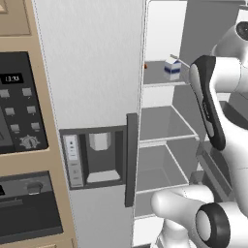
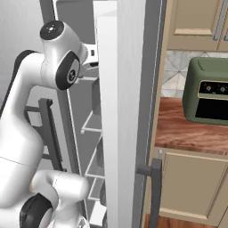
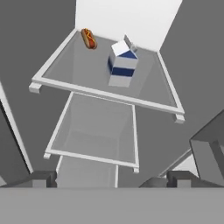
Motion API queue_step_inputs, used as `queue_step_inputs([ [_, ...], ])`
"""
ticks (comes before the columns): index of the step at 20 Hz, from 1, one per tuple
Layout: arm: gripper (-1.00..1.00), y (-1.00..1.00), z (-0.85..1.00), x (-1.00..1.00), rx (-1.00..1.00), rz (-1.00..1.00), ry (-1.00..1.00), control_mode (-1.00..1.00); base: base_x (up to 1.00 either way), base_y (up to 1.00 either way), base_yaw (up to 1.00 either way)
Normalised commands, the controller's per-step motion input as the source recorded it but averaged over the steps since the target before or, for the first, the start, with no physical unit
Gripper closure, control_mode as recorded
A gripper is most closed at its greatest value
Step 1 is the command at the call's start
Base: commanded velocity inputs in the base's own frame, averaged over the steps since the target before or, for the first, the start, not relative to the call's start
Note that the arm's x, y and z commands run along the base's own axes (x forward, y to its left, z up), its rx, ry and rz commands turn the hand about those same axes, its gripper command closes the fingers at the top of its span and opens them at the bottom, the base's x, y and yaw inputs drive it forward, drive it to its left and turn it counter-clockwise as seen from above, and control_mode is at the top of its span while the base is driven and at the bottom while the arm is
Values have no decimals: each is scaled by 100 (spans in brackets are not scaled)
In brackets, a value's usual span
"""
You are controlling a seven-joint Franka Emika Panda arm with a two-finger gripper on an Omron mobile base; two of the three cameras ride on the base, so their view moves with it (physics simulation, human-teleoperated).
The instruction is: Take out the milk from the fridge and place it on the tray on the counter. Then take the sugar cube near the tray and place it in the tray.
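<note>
Nearest us in the hand view, our fingers [image 3: 111, 179] stood wide apart with nothing between them, their two dark tips at five and seven o'clock. Beyond them the fridge [image 1: 92, 72] stood open, its pale shelves stepping away downward. On the upper shelf [image 3: 78, 70] the milk [image 3: 122, 64] stood upright at about twelve o'clock, well apart from our fingers. A small hot dog [image 3: 89, 38] lay at eleven o'clock behind it. From the left base view, the milk [image 1: 172, 69] sat on that same shelf at one o'clock.
</note>
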Motion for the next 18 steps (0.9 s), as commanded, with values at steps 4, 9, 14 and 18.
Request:
queue_step_inputs([
  [4,-100,-16,18,21,2,3,-3,-100,0,0,0],
  [9,-100,0,11,22,0,0,-5,-100,0,0,0],
  [14,-100,0,7,41,0,0,-1,-100,0,0,0],
  [18,-100,0,7,46,0,0,-1,-100,0,0,0],
])
